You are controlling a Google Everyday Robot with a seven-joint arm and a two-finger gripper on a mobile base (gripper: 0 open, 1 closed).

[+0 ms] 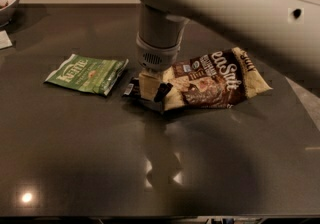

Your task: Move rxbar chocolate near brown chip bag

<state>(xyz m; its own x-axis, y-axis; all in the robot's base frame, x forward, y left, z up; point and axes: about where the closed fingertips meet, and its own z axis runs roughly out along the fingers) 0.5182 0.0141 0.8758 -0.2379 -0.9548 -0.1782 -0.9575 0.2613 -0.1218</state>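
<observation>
**Gripper opens over chocolate bar beside brown chip bag**

Pointing straight down, its fingers are opening across the middle of the small black bar, whose ends stick out on both sides. The bar sits low at the dark table, against the brown bag's left edge. A green chip bag lies just left.

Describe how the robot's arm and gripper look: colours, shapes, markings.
The arm is a thick, smooth off-white tube with small dark round holes along it. It ends in a round wrist collar with a grey vented band. The gripper, at the rxbar chocolate beside the brown chip bag, has short cream fingers; no cables or lettering show.
</observation>
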